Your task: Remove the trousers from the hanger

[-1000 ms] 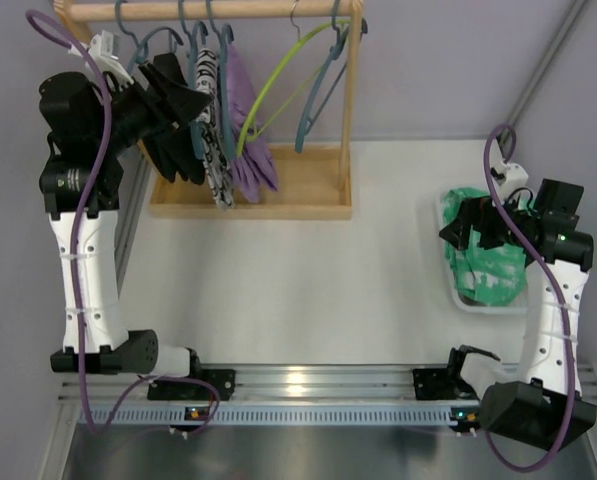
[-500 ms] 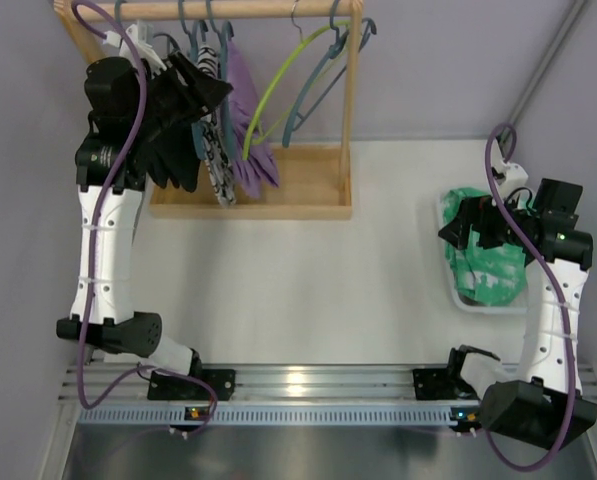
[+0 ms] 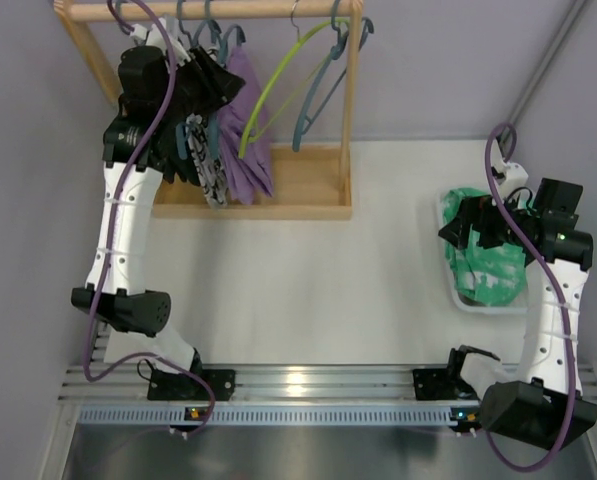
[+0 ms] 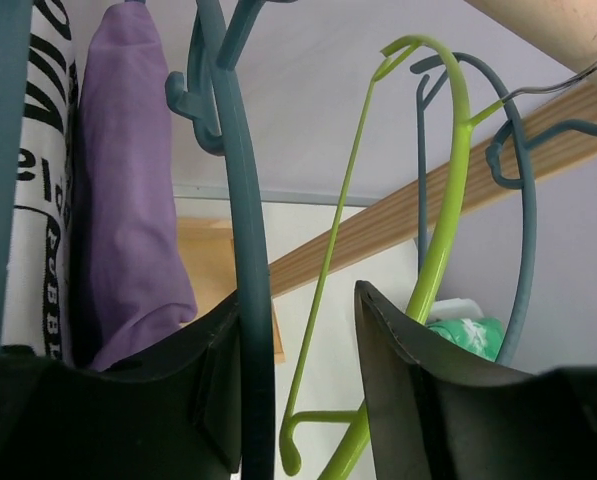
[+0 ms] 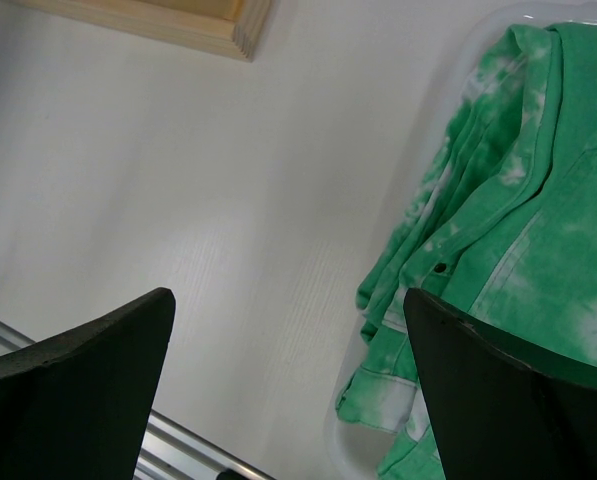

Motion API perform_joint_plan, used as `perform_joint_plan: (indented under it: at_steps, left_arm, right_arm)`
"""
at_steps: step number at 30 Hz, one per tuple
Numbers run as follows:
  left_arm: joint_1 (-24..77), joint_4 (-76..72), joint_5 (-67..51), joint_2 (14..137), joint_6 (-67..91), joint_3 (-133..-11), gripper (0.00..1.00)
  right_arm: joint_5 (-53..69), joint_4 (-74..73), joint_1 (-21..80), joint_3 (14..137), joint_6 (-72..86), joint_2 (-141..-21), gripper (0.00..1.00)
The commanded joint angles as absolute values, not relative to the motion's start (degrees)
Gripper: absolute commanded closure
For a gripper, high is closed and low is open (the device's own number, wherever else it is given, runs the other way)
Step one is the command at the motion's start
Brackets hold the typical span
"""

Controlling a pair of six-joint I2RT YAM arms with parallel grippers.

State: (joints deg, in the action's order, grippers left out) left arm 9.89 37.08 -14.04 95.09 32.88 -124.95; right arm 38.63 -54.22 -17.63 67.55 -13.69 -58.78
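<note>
- The purple trousers (image 3: 246, 125) are hanging from the wooden rail (image 3: 258, 9) at the left end of the rack, drooping toward the rack base (image 3: 303, 190).
- The printed trousers (image 3: 211, 165) are hanging just beside them on the left, and the black trousers (image 3: 170, 160) are hanging further left, partly hidden by the arm.
- In the left wrist view the purple cloth and the printed cloth are lying against each other on their hangers.
- All three are sitting on hangers, so none of these looks removed yet; the whole pulling-off step is remaining, as judged from this.
- The left gripper (image 3: 214, 85) is reaching in high beside the purple trousers, with its jaws standing apart and pinching nothing.
- A teal hanger (image 4: 246, 250) is passing between the fingers, close along one of them; it is probably the one carrying the purple trousers, though the view is cutting off its top.
- A lime hanger (image 3: 266, 95) and further teal hangers are hanging bare to the right on the same rail.
- The right gripper (image 3: 475, 228) is hovering well apart from the rack, jaws spread wide with nothing between them.
- It is pointing down at the table beside a tray (image 3: 465, 303), where a green-and-white cloth (image 3: 490, 262) is lying bunched.
- Next move is calling for a grip on the teal hanger, not on cloth.
</note>
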Motion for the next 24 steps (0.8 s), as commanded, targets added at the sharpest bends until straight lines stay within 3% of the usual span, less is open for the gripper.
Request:
perform_joint_plan:
  at_steps: [1,10,14,17,24]
  left_arm:
    - [10.37,33.4,-13.44,96.59,32.87,-128.23,0.52]
    - [10.46,31.2,-12.57,99.4,32.87,-130.87,0.67]
    - [10.46,30.94,-12.83,99.76,32.96,-131.48,0.89]
    - [10.46,29.36,-13.8,99.14,33.84,-131.66,1.0]
    - [10.46,23.3,-14.15,97.74,35.86,-134.64,1.0]
  right_arm:
    - [38.85,-52.03,-16.96,68.99,-13.54,-58.45,0.01]
    - [38.23,-52.03,-16.96,68.29,-13.97,-58.01,0.01]
    - [38.14,-51.94,-17.05,68.2,-13.97,-57.83,0.01]
    - [38.14,-51.68,-16.96,68.2,-13.97,-57.57,0.01]
    - [38.14,-51.59,-16.96,68.12,-13.89,-57.31,0.01]
